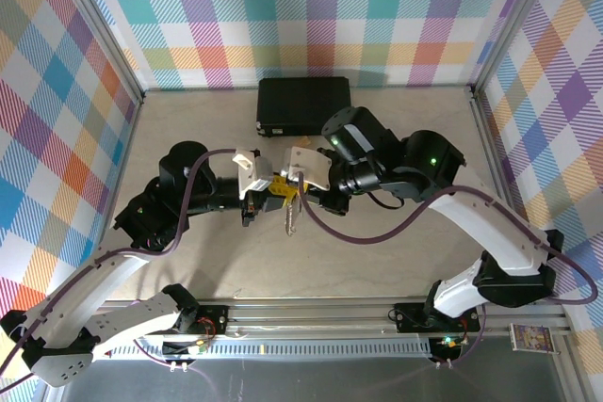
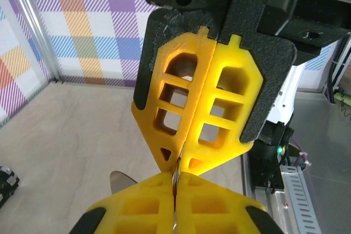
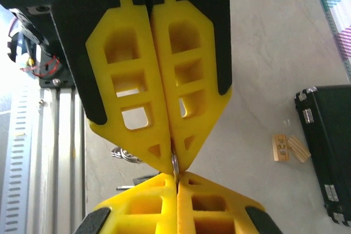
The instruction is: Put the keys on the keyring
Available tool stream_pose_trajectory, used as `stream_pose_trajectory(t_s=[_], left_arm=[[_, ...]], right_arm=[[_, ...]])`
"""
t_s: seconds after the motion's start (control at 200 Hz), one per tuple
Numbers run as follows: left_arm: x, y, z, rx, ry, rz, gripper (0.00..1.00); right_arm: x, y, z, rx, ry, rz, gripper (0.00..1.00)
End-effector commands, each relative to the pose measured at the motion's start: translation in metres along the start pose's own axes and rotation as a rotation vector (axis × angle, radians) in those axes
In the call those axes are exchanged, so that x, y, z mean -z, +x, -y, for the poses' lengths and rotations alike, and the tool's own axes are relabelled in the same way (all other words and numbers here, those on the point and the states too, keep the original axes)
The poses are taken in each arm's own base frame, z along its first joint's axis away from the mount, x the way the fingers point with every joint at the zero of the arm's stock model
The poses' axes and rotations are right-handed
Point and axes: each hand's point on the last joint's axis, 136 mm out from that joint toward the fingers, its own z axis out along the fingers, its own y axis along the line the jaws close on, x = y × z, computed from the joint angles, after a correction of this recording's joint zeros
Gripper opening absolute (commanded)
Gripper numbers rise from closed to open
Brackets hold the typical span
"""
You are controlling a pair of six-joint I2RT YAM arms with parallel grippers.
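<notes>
L claw [image 2: 175,204], R claw [image 3: 176,201], keyring [image 3: 174,164] (pinched), case [image 1: 303,107]

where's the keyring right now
In the top view the keyring is mid-table, pinched where the left claw and right claw meet tip to tip. Its silver end shows just below them, and the black case lies beyond.

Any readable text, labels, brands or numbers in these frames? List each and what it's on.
None can be read.
Small card, bottom right of the top view: purple and yellow print, too small to read.
Tan block beside the black case, right wrist view: dark marks on its face, too blurred to tell if they are characters.
Black case: pale metal fittings, no lettering visible.
</notes>
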Motion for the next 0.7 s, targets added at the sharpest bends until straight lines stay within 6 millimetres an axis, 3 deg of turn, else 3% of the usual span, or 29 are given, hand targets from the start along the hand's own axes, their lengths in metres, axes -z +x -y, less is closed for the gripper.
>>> stream_pose_trajectory(t_s=[0.0, 0.215, 0.41, 0.695], left_arm=[[0.0, -0.011, -0.009, -0.04, -0.047, 0.014, 0.01], [0.009, -0.028, 0.0, -0.06, -0.027, 0.088, 0.0], [0.023, -0.064, 0.025, -0.071, 0.087, 0.249, 0.0], [0.032, -0.09, 0.043, -0.039, 0.208, 0.396, 0.0]], right_arm=[[0.003, -0.014, -0.017, 0.067, -0.053, 0.028, 0.0], [0.016, -0.029, -0.019, 0.054, -0.049, 0.104, 0.0], [0.041, -0.047, -0.021, 0.028, -0.036, 0.252, 0.19], [0.067, -0.06, -0.026, 0.017, -0.037, 0.379, 0.19]])
